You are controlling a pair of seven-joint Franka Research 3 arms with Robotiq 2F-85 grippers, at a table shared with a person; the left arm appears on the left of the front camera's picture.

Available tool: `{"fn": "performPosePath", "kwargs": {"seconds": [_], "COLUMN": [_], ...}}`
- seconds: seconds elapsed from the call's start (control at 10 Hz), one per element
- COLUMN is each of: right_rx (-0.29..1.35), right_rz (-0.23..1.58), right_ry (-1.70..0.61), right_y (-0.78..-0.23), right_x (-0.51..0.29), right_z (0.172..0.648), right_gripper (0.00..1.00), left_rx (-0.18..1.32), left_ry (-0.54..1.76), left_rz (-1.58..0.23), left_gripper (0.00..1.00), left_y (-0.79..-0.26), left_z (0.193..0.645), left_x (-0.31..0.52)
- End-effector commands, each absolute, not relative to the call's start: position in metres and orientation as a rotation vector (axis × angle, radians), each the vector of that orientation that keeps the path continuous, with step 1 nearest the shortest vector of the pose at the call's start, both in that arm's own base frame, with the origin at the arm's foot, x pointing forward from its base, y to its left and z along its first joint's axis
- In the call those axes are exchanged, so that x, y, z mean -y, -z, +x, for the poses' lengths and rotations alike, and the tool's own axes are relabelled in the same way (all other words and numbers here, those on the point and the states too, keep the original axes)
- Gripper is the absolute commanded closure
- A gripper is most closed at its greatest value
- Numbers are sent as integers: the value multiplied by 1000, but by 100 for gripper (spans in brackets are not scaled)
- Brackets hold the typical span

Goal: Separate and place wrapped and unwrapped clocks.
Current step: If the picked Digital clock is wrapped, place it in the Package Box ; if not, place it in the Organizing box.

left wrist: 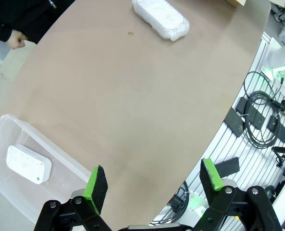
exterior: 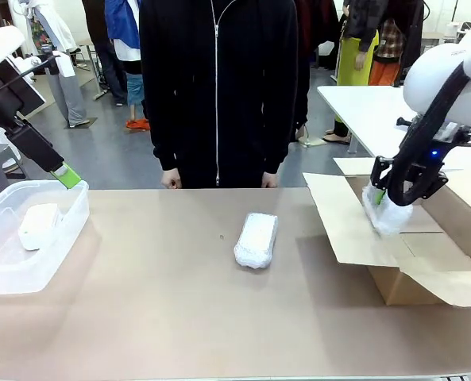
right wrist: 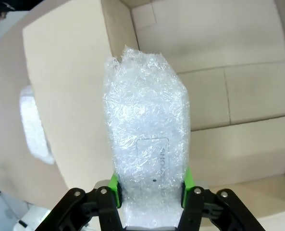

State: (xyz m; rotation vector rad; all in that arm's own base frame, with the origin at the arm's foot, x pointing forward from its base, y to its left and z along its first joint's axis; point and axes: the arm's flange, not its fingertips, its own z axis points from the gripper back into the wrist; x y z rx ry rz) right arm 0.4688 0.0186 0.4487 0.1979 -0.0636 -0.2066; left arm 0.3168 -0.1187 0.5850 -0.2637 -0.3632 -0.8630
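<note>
Table (exterior: pixel 179 309), brown and broad, spanned the front view; a person (exterior: pixel 219 79) in a dark zipped jacket stood at its far edge, both hands hanging just at the rim; an open cardboard box (exterior: pixel 449 214) sat at the table's right end, its flaps spread out, one lying flat toward the middle; a clear plastic bin (exterior: pixel 72 222) sat at the left end.

The right gripper (exterior: pixel 380 194) hung over the box's left edge, where flap meets opening; its jaws were clamped on a wrapped clock (right wrist: pixel 147 120), the green pads pressing the bundle's two long sides near one end, the rest of the bundle pointing down toward the box's inside; whether the bundle touched the cardboard could not be told. The left gripper (left wrist: pixel 153 180) hung above the bin's far side, its jaws spread wide with nothing between them.

A second wrapped clock (exterior: pixel 256 239) lay on the bare table near the middle, its long side running away from the robot, well apart from both box and bin; the unwrapped clock (exterior: pixel 38 225), smooth and white with rounded corners, lay inside the bin.
</note>
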Motion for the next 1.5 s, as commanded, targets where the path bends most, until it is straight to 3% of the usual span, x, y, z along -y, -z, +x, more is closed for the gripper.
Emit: {"fn": "performPosePath", "kwargs": {"seconds": [0.0,0.6,0.7,1.4], "right_rx": [83,48,44,48], "right_rz": [136,52,50,60], "right_ry": [238,244,258,240], "right_y": [-455,-452,-447,-453], "right_x": [-25,-19,-18,-27], "right_z": [471,467,468,469], "right_gripper": [48,48,0,0], "left_rx": [372,372,372,372], "left_ry": [861,861,861,861], "left_rz": [-264,-264,-264,-264], "left_gripper": [0,0,0,0], "left_y": [-585,-585,-585,-585], "left_z": [317,317,317,317], "left_x": [119,119,119,119]}}
